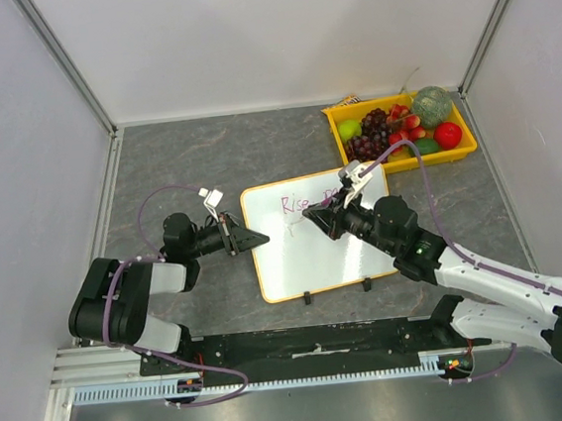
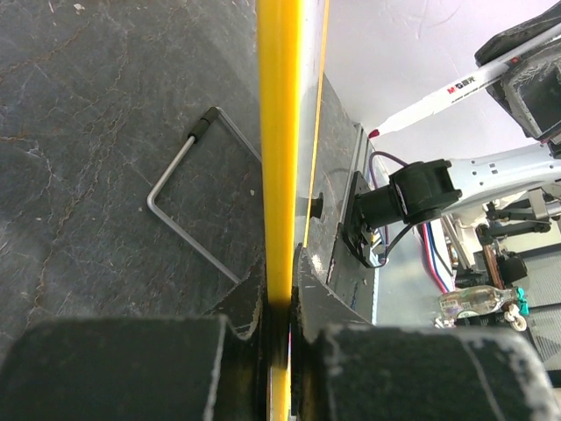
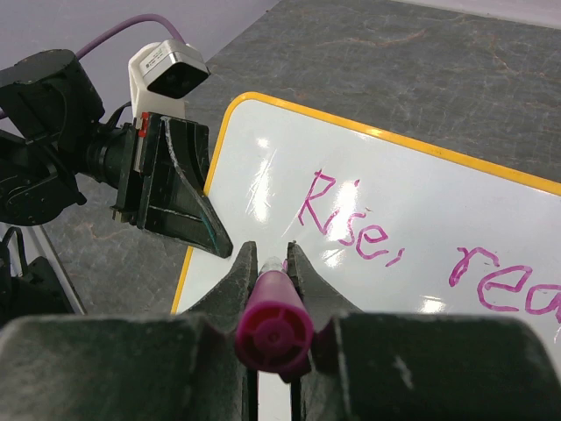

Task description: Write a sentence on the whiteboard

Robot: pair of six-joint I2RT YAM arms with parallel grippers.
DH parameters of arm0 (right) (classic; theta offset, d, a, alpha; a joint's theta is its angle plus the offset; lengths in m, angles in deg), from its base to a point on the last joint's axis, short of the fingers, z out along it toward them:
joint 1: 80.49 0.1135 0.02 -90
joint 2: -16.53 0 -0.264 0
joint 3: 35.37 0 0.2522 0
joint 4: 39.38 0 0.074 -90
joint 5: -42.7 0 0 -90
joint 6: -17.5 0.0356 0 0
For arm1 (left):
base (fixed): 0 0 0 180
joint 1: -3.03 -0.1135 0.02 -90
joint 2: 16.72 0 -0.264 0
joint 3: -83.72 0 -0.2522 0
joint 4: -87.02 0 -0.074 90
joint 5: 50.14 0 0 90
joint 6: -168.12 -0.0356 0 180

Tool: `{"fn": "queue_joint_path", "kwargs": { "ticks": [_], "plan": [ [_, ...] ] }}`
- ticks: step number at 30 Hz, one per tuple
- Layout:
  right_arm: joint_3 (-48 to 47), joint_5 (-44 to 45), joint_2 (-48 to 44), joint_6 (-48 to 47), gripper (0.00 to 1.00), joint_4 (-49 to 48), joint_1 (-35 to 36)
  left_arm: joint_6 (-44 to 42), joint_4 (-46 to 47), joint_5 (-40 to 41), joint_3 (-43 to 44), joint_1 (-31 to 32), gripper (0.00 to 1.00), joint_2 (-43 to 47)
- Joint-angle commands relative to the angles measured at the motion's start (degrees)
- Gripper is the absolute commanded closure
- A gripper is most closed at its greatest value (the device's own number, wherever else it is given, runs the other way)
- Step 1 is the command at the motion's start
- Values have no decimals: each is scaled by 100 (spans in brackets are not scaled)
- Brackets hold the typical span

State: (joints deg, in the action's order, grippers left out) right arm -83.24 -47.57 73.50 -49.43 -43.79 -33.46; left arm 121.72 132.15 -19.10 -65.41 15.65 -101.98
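Observation:
The whiteboard (image 1: 310, 257) stands tilted on the grey table, white with an orange-yellow rim (image 2: 280, 167). My left gripper (image 1: 259, 239) is shut on its left edge, and in the left wrist view the rim runs between the fingertips (image 2: 280, 281). My right gripper (image 1: 313, 210) hovers in front of the upper part of the board, shut on a pink-capped marker (image 3: 273, 320) that points at the white surface. The sentence (image 3: 346, 219) is in pinkish-red and reads "Rise, rea"; it runs out of the right wrist view. The marker's white barrel (image 2: 438, 96) shows with its tip just off the board.
A yellow tray (image 1: 426, 160) of fruit stands at the back right, close behind my right arm. Two black clips (image 1: 309, 296) sit on the board's near edge. A bent metal wire (image 2: 188, 210) props up the board from behind. Grey walls close in the table.

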Motion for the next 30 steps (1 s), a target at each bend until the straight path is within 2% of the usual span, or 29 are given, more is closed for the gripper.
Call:
{"fn": "queue_joint_path", "kwargs": {
  "ticks": [1,10,30],
  "plan": [
    [-105,449,59,-250,100,-353,158,-809,-695,288,-14,12,98,26],
    [-281,581,499,-391,100,-406,386,-747,-625,192,48,21,98,-140],
    [-404,810,789,-206,100,-547,422,-712,-554,69,83,12,98,-220]
  ]
}}
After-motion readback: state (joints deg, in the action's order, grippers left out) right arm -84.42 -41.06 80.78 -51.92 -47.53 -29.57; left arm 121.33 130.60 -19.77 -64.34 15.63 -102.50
